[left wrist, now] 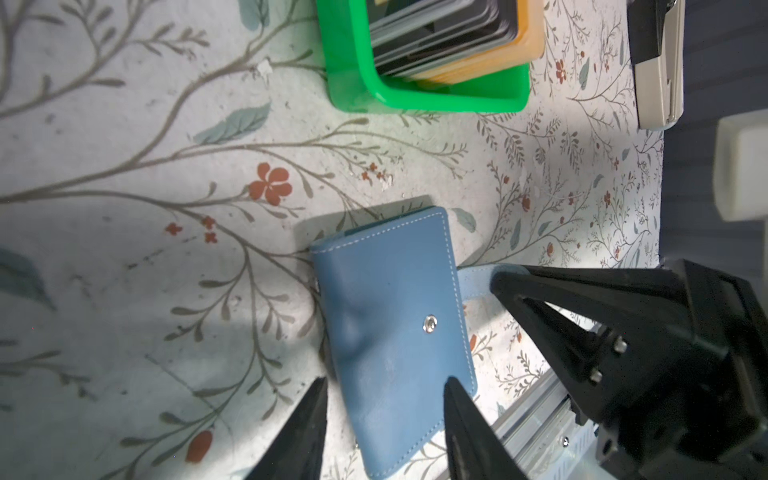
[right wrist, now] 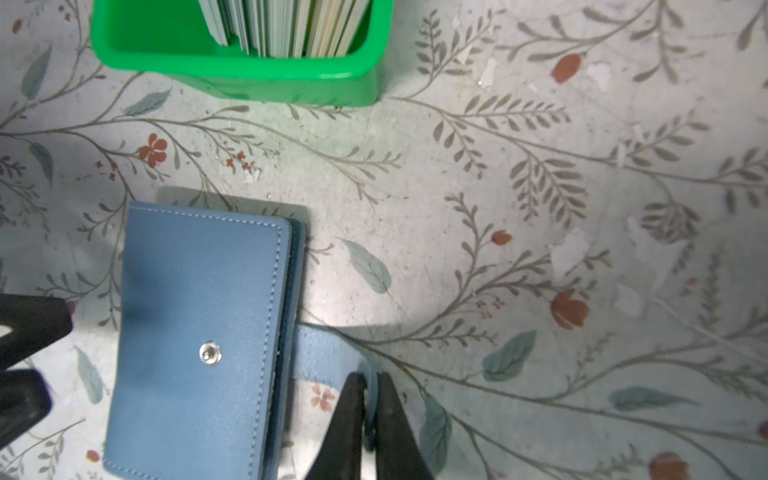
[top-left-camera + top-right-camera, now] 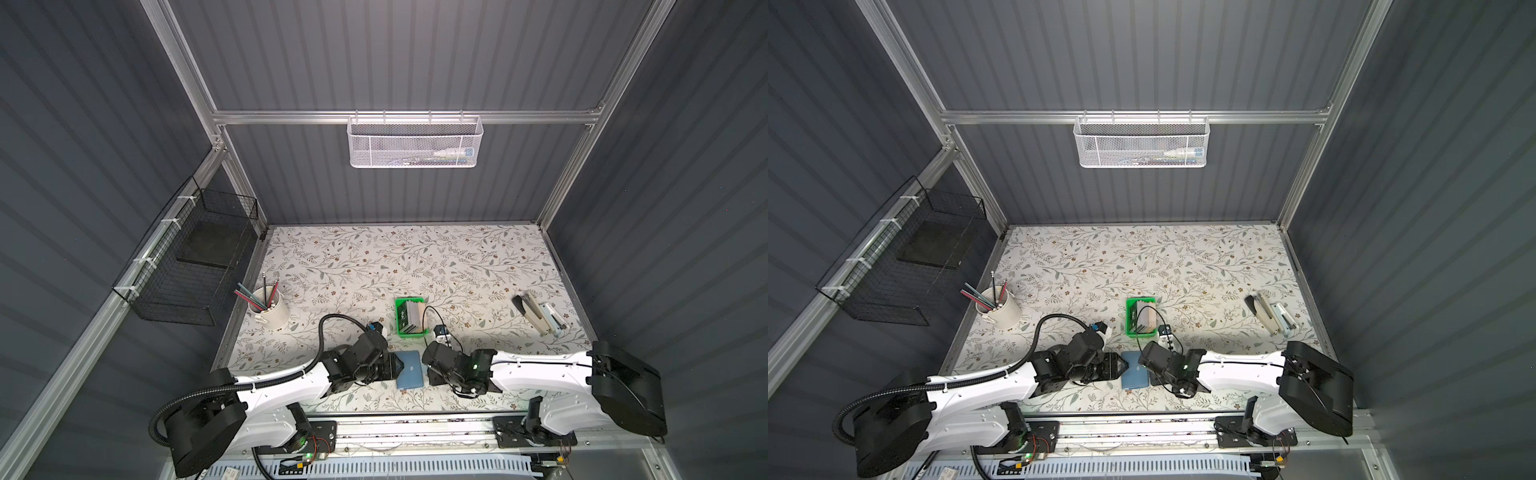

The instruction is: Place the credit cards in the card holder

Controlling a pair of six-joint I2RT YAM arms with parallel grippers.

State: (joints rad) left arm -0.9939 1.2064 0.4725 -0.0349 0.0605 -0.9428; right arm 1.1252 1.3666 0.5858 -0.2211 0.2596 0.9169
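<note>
The blue card holder [image 3: 409, 370] [image 3: 1136, 370] lies closed on the floral table near the front edge. Its snap stud faces up and its snap tab [image 2: 328, 357] is pulled out sideways. My right gripper [image 2: 370, 379] is shut on the end of that tab. My left gripper [image 1: 386, 380] is open over the holder's [image 1: 395, 316] opposite end, one finger beside its edge and one above its cover. The credit cards [image 3: 413, 316] [image 2: 282, 25] stand on edge in a green tray [image 3: 411, 333] [image 1: 428, 97] just behind the holder.
A white cup of pencils [image 3: 269, 309] stands at the left edge and a stapler [image 3: 540, 318] lies at the right. A black wire basket [image 3: 187, 270] hangs on the left wall and a white mesh basket [image 3: 415, 143] on the back rail. An aluminium rail [image 3: 415, 428] runs along the front.
</note>
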